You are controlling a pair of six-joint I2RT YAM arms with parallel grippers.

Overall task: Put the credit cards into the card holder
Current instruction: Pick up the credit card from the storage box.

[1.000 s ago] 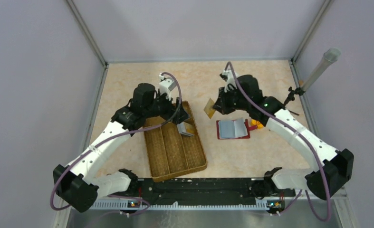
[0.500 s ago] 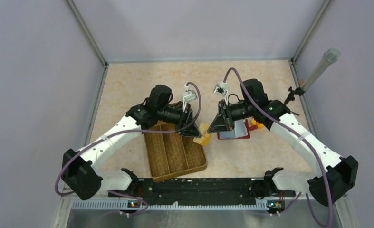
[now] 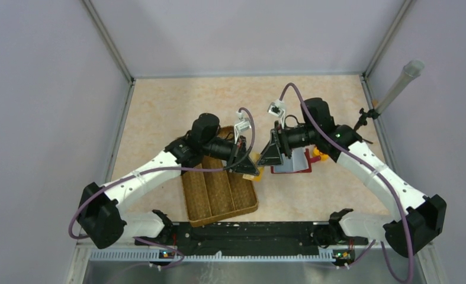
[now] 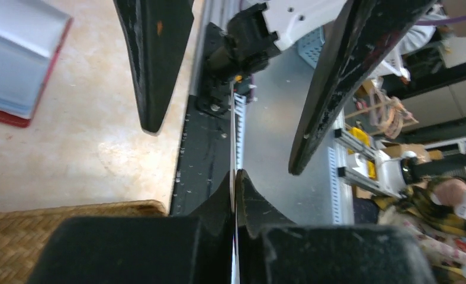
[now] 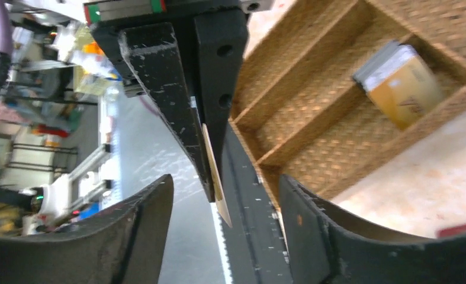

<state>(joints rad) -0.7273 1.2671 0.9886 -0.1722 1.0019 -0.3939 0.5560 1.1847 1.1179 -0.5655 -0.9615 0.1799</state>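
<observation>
A yellow-gold credit card (image 5: pixel 216 177) is held edge-on above the table, between the tray and the card holder. My left gripper (image 3: pixel 251 168) is shut on it; in the left wrist view the card edge (image 4: pixel 233 136) rises from the pinched fingertips. My right gripper (image 5: pixel 225 183) faces it and is open, one finger on each side of the card without touching it. The dark red card holder (image 3: pixel 298 163) lies open on the table under the right wrist, its pale blue inside (image 4: pixel 14 59) facing up. More credit cards (image 5: pixel 399 80) lie in one compartment of the tray.
The brown woven divided tray (image 3: pixel 215 192) lies in front of the left arm. A round yellow-and-red object (image 3: pixel 320 155) sits just right of the card holder. A thin stand with a grey tube (image 3: pixel 399 83) leans at the back right corner. Grey walls enclose the table.
The card has passed from right to left gripper: the right held it out to the left and then opened. The left swung from the tray to meet it and shut on the card.
</observation>
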